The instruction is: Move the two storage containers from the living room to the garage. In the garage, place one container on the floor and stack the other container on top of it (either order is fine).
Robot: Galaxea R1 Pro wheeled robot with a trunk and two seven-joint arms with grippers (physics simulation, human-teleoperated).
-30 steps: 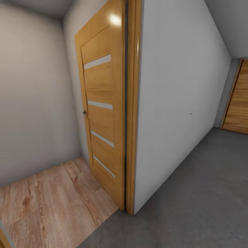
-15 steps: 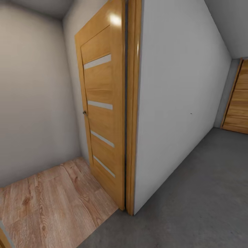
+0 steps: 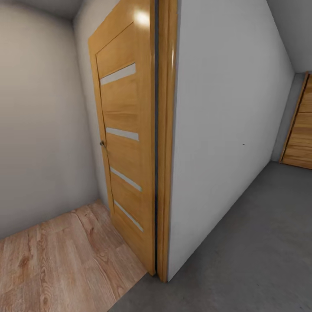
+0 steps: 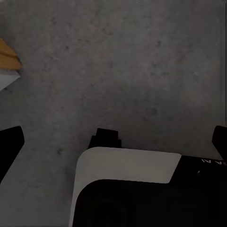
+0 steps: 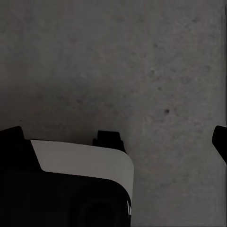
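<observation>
The two storage containers are out of view. Dark grey speckled concrete floor [image 3: 260, 247] spreads to the right of a white wall's end. In the left wrist view my left gripper [image 4: 113, 142] hangs open over this concrete [image 4: 118, 61], its black fingertips [image 4: 8, 144] far apart with nothing between them. My right gripper [image 5: 116, 139] is likewise open above the concrete [image 5: 123, 56], holding nothing. A white and black part of the robot's body [image 4: 127, 165] sits under each gripper.
A wooden door [image 3: 125, 134] with pale glass strips stands open against the end of the white wall [image 3: 225, 121]. Light wood plank flooring [image 3: 60, 260] lies to its left. Another wooden door [image 3: 301, 130] is at the far right.
The whole head picture has shifted slightly: the door and wall end look a bit larger and nearer, so the camera has moved. Nothing in the scene itself has changed.
</observation>
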